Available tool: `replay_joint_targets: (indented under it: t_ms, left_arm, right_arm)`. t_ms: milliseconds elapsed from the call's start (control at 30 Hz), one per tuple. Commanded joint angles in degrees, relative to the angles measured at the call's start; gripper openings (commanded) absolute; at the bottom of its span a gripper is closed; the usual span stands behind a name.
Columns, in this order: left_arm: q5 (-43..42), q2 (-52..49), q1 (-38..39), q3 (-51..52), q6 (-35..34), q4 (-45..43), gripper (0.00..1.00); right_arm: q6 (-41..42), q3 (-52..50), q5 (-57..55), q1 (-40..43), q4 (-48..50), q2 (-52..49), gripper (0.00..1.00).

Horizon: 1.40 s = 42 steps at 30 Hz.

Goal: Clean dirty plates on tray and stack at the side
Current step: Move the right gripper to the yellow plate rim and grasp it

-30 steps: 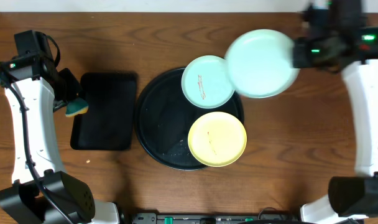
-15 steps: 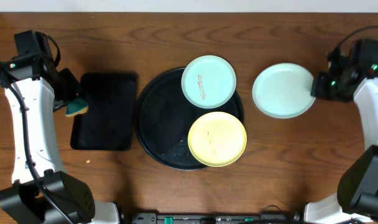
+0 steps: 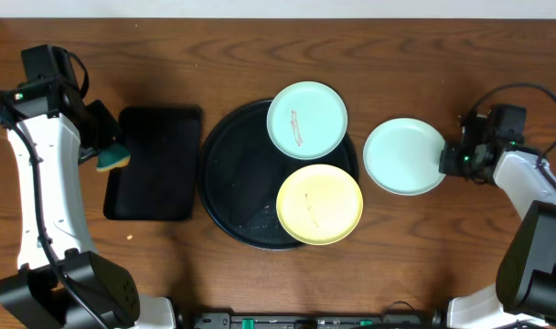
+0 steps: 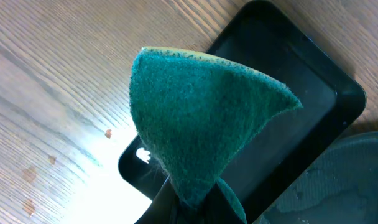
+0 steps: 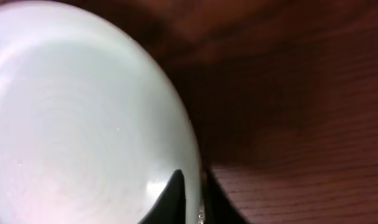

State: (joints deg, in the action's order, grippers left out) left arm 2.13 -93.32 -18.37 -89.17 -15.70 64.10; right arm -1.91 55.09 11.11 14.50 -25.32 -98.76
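The round black tray (image 3: 232,174) holds a mint-blue plate (image 3: 306,120) with a reddish smear at its far right and a pale yellow plate (image 3: 319,203) at its near right. A second mint-blue plate (image 3: 404,156) lies low over the table right of the tray, and it fills the left half of the right wrist view (image 5: 77,118). My right gripper (image 3: 445,160) is shut on this plate's right rim, seen in the right wrist view (image 5: 192,193). My left gripper (image 3: 102,146) is shut on a green sponge (image 4: 195,118), held over the left edge of the rectangular tray.
A smaller rectangular black tray (image 3: 157,164) lies left of the round tray, also in the left wrist view (image 4: 301,99). Small crumbs (image 4: 108,132) lie on the wooden table by its edge.
My right gripper carried the mint-blue plate from above the tray's far right down and toward the near side, to the table beside the tray. The left arm has not moved.
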Motion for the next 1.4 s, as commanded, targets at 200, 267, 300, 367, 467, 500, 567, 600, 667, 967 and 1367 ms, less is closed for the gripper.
replay_joint_targets:
  t_ms: [200,267,300,367,467,500,567,600,667,967,1367]
  left_arm:
    - [0.52,-0.09,-0.2,0.35,-0.48,-0.28,0.07]
    - [-1.68,-0.09,-0.15,0.35,-0.48,-0.39,0.08]
    - [-2.34,-0.13,-0.09,0.35,-0.48,-0.57,0.07]
    - [-3.17,-0.24,0.48,0.35,-0.46,-1.05,0.07]
    - [-3.19,-0.28,2.64,0.35,0.85,-1.18,0.07]
    - [-3.19,-0.28,3.45,0.35,1.38,-1.14,0.07]
    - [-3.17,-0.28,5.31,0.35,2.58,-1.14,0.07]
    - [-3.15,-0.28,6.16,0.35,2.97,-1.16,0.07]
    - [-2.97,-0.28,7.72,0.35,3.13,-1.22,0.07]
    - [-2.54,-0.28,9.81,0.35,3.17,-1.6,0.07]
    - [-2.54,-0.28,9.84,0.35,3.17,-1.6,0.07]
  right_arm:
    - [7.58,12.5,7.96,-0.79,-10.91,6.4,0.25]
    - [7.63,16.7,11.63,-1.81,-15.76,8.11,0.29]
    - [7.63,18.14,12.31,-2.64,-17.84,8.76,0.29]
    - [7.54,19.58,12.28,-4.52,-20.76,9.44,0.31]
    - [6.99,19.85,12.26,-9.57,-25.57,9.25,0.32]
    - [6.97,19.85,12.11,-11.13,-27.06,8.94,0.32]
    - [6.99,19.85,10.43,-14.75,-30.36,7.91,0.34]
    - [6.99,19.85,9.84,-15.89,-31.32,7.5,0.35]
    - [6.97,19.85,9.73,-18.95,-33.55,5.84,0.35]
    - [6.08,19.82,8.2,-27.71,-37.24,-3.87,0.35]
    - [3.54,19.78,3.74,-32.2,-37.48,-11.45,0.27]
